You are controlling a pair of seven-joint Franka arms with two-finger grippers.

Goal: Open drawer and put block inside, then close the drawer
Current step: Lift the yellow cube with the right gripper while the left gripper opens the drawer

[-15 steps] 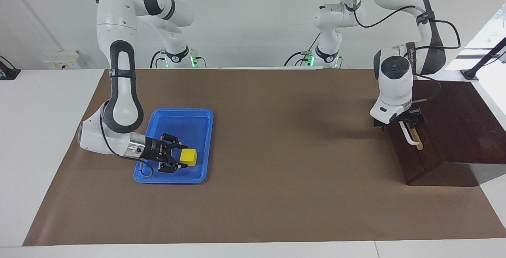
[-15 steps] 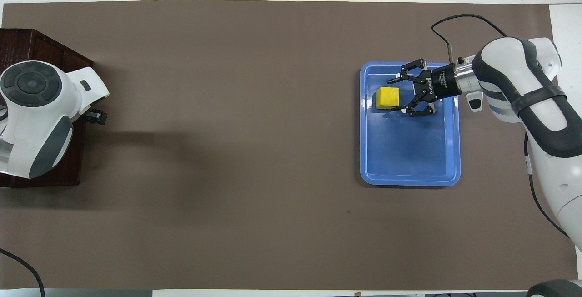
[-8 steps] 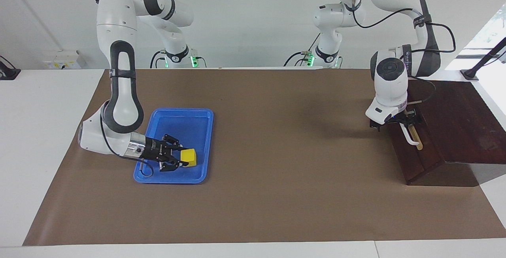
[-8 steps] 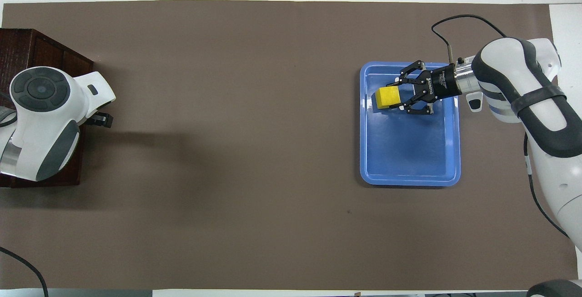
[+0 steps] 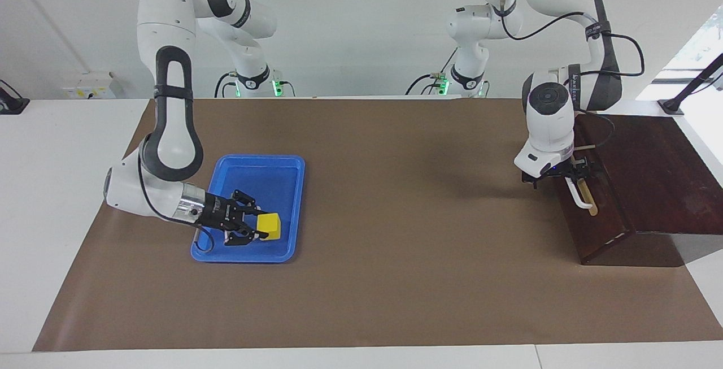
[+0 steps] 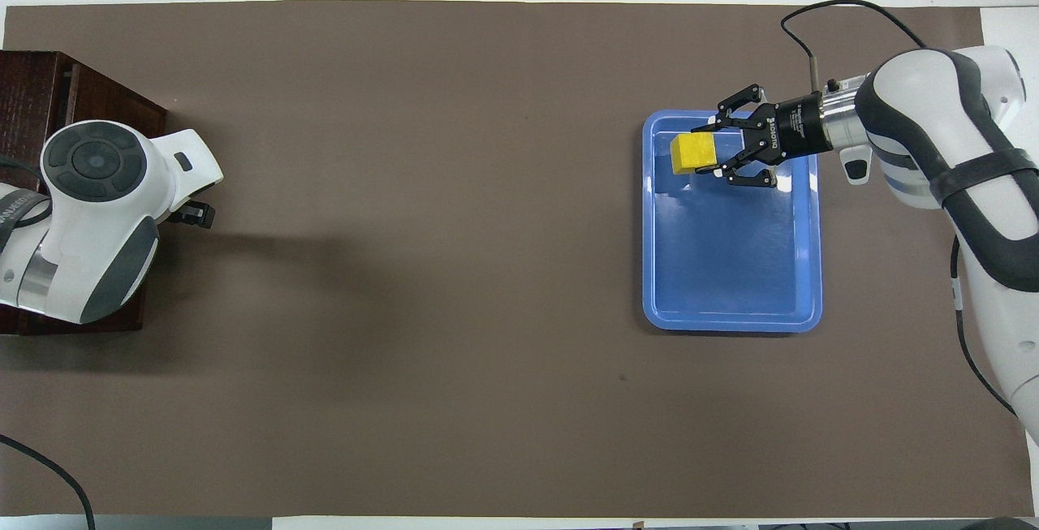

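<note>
The block (image 5: 269, 225), a small bright yellow cube w/ plain faces, sits gripped in the right tool (image 5: 255, 226), just above the floor of the blue tray (image 5: 285, 174) at the tray's end farther from the robots. Tool's fingertips are clamped on two sides of it, links splayed out. Tray lies toward the right arm's end of the counter (image 5: 395, 273).

The drawer (image 5: 599, 216), dark brown front w/ white bar handle (image 5: 576, 195) on a tan strip, is at the left arm's end, well apart from the tray. It looks barely cracked open; no pale interior visible yet. The left tool (image 5: 570, 172) is right at the handle's upper end; can't tell from the views whether its open fingers are around the bar or beside it.

Risks, as a judgement: grip seems to catch only the block's near part, so it could twist or slip out during the long carry. If the left tool isn't properly hooked, it may slide off the handle, leaving the drawer shut when the block arrives.
</note>
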